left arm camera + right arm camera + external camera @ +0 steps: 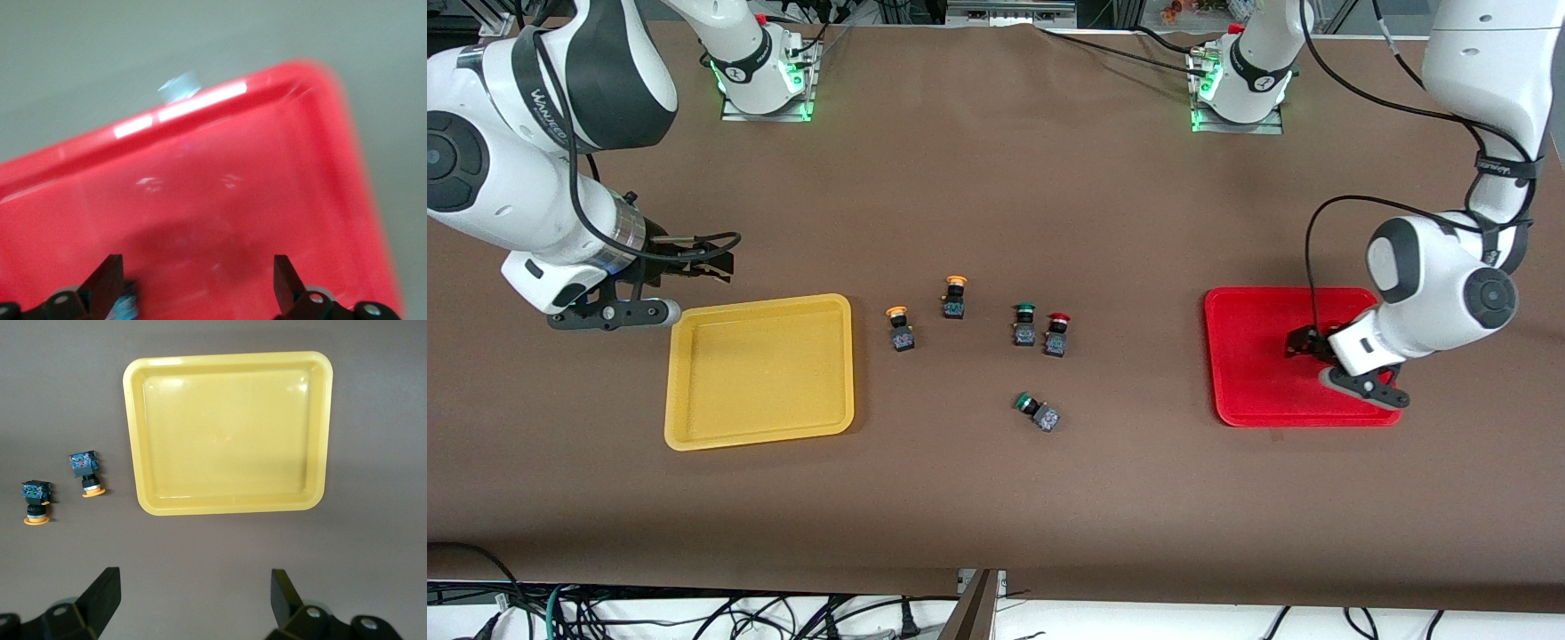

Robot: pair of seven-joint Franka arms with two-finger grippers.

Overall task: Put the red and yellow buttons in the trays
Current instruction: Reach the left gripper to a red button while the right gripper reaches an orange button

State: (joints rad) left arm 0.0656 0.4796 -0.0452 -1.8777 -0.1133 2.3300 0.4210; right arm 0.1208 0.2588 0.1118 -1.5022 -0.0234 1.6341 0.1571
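The yellow tray (760,369) lies toward the right arm's end and shows empty in the right wrist view (227,433). The red tray (1254,356) lies toward the left arm's end. Two yellow-capped buttons (901,327) (954,297) lie beside the yellow tray; both show in the right wrist view (85,473) (35,501). One red-capped button (1057,333) lies mid-table. The second red button is not clearly seen. My right gripper (711,263) (193,600) is open and empty over the table beside the yellow tray. My left gripper (1300,342) (197,283) is open, low over the red tray (220,187); a small bluish thing (127,308) sits by one finger.
Two green-capped buttons are on the table: one (1024,324) lying on its side right beside the red-capped one, one (1036,412) lying on its side nearer the front camera. Brown table cloth lies between the trays and the table's front edge.
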